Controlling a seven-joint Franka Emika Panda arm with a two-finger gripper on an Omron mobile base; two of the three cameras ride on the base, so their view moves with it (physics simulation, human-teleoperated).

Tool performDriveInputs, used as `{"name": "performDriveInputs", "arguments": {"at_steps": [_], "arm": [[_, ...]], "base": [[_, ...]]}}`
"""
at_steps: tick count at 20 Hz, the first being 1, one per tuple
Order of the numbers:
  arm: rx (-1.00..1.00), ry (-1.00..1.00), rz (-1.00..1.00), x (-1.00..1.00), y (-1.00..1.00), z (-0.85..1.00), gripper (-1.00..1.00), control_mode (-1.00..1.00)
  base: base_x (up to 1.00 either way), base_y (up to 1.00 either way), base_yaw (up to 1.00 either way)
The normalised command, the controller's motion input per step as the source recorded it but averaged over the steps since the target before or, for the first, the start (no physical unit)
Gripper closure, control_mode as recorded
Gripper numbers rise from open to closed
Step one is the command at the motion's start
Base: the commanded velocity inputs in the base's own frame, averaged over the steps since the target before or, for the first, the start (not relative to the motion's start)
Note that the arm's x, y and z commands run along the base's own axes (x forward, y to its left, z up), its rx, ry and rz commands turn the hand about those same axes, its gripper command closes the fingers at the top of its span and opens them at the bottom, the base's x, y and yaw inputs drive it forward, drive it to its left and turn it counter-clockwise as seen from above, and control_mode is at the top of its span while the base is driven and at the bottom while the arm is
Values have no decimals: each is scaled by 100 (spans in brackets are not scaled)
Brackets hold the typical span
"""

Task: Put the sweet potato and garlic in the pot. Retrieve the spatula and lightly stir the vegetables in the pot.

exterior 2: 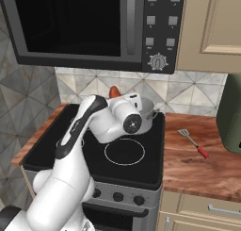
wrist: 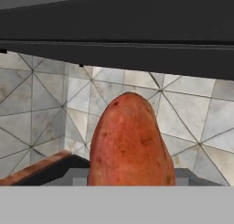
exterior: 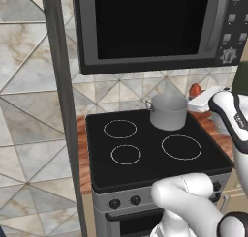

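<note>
The grey metal pot (exterior: pixel 168 111) stands on the back right burner of the black cooktop (exterior: pixel 145 168); in the right base view my arm covers most of the pot (exterior 2: pixel 150 113). The reddish-orange sweet potato (exterior: pixel 195 89) (exterior 2: pixel 114 91) (wrist: pixel 130 141) is held upright in the air just right of the pot's rim and above it. My gripper (exterior: pixel 196 96) (exterior 2: pixel 115 97) is shut on its lower end. The spatula (exterior 2: pixel 193 143), metal-bladed with a red handle, lies on the wooden counter right of the stove. The garlic is out of view.
A black microwave (exterior: pixel 150 28) hangs low over the stove, close above the sweet potato. A dark green appliance (exterior 2: pixel 231 113) stands at the counter's (exterior 2: pixel 197 171) far right. A tiled wall (exterior 2: pixel 188 91) runs behind, and a dark post (exterior: pixel 60 110) rises on the left.
</note>
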Motion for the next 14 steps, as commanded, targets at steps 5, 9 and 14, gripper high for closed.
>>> {"name": "performDriveInputs", "arguments": {"at_steps": [5,9,14], "arm": [[0,1,2,42,12,-6,100,-100],[0,0,4,40,1,-18,100,-100],[0,0,4,18,1,-29,100,-100]], "base": [[0,0,0],[0,0,0],[0,0,0]]}}
